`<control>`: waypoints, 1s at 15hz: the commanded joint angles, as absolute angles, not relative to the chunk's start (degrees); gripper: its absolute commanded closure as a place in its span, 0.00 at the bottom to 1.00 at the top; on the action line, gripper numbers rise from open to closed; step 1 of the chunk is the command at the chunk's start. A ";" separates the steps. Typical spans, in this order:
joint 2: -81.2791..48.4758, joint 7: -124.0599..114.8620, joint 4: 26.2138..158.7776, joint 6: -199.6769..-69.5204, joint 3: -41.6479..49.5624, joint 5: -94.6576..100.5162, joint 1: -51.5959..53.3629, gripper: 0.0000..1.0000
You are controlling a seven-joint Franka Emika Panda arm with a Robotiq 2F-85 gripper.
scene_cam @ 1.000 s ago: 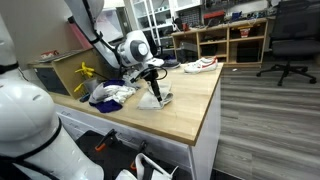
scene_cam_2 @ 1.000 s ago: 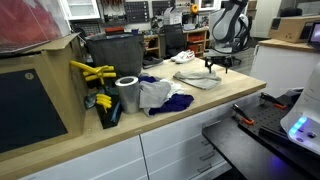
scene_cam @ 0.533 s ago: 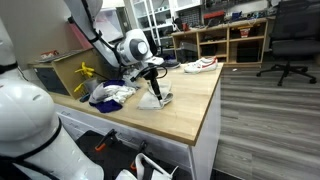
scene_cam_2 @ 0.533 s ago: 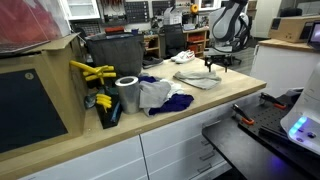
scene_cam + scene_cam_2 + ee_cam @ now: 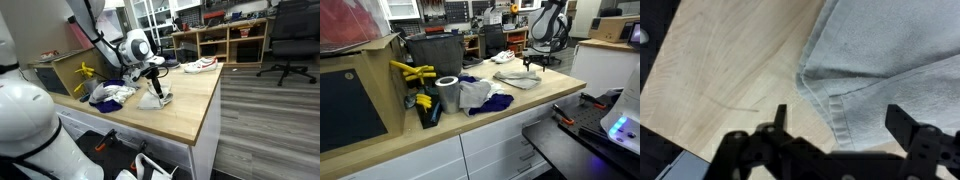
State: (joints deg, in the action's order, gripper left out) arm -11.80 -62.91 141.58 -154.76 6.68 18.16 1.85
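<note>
Grey terry-cloth towel [image 5: 890,70] lay flat on the pale wooden worktop [image 5: 730,70], near the worktop's middle in the first exterior view.

Black two-finger gripper [image 5: 840,125] hung directly above the towel with its jaws spread wide and nothing between them. No contact with the cloth was visible.

Key relation, from the wrist view: a hemmed corner of the towel sat in the gap between the fingers. The stitched hem ran diagonally from upper left to lower right. One finger stood over bare wood just beside the hem, and the opposite finger stood over the cloth itself. The rest of the towel spread away toward the top and right of that view. The towel therefore lay straight below the tool, offset toward one finger, with its edge crossing the jaw line at a slant.

In the exterior views the gripper [image 5: 153,80] [image 5: 538,62] appeared close over the towel, but the height of the gap could not be judged.

Nearby: a heap of white and blue cloths [image 5: 110,93] [image 5: 480,97], only a small gap from the towel, and a silver cylinder [image 5: 447,93] beside that heap.

Unclear:
- The towel ran off the wrist frame, so its long axis could not be read there.
- Whether it was folded was uncertain.
- The fingertips were dark and in shadow.
</note>
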 commanded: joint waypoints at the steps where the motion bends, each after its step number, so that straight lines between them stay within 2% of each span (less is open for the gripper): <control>1: -15.67 -61.84 138.33 -156.48 7.91 17.97 2.76 0.00; 5: -18.56 -61.47 136.00 -156.24 8.29 16.68 3.53 0.00; 6: -18.92 -61.43 135.68 -156.21 8.34 16.47 3.75 0.25; 7: -19.16 -61.16 135.45 -156.01 8.24 16.10 3.84 0.26; 8: -19.27 -60.91 135.27 -155.88 8.13 15.68 3.93 0.32; 15: -18.91 -58.22 134.59 -155.40 7.78 12.06 4.52 0.86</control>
State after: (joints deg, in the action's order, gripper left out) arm -19.32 -60.78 134.93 -155.33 7.28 14.21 3.77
